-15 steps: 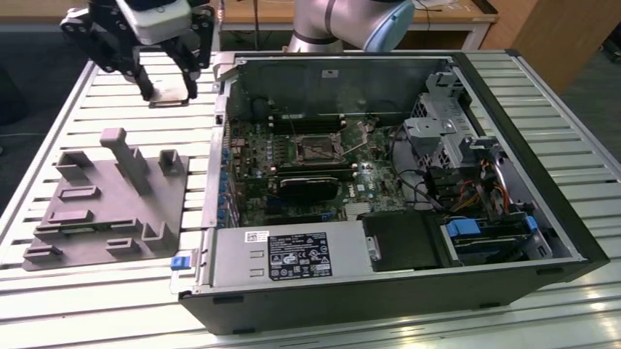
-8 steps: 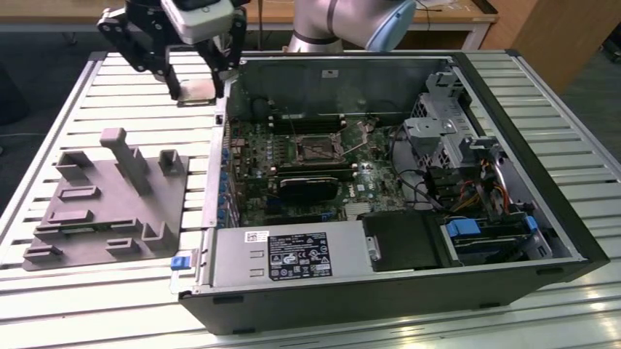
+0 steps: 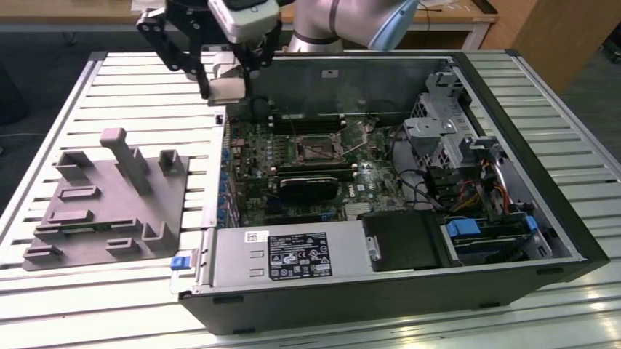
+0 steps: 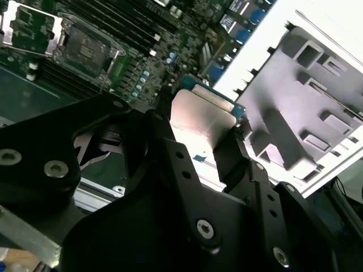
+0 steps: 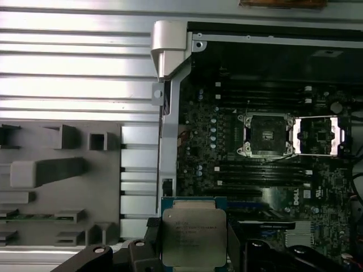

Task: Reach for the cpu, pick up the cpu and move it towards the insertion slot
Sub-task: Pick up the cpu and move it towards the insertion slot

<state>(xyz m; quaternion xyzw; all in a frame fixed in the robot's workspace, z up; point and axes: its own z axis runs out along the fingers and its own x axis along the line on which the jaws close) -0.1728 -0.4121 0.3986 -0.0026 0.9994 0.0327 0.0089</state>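
Exterior view, from its left to its right. The grey fixture tray with upright posts lies on the slatted table. Beyond it, just over the far end of the left wall of the open computer case, the gripper hangs from the arm, fingers pointing down and closed on the cpu, which is clear of the tray and off the table. Further right, on the motherboard, the insertion slot stands open, near but apart from the chip.

In the first wrist view the cpu shows its silvery lid and thin green border, pinched at two opposite edges. The chip is judged light, stiff, smooth-sided and fragile on its underside; edge contact with modest force suits it, keeping it level.
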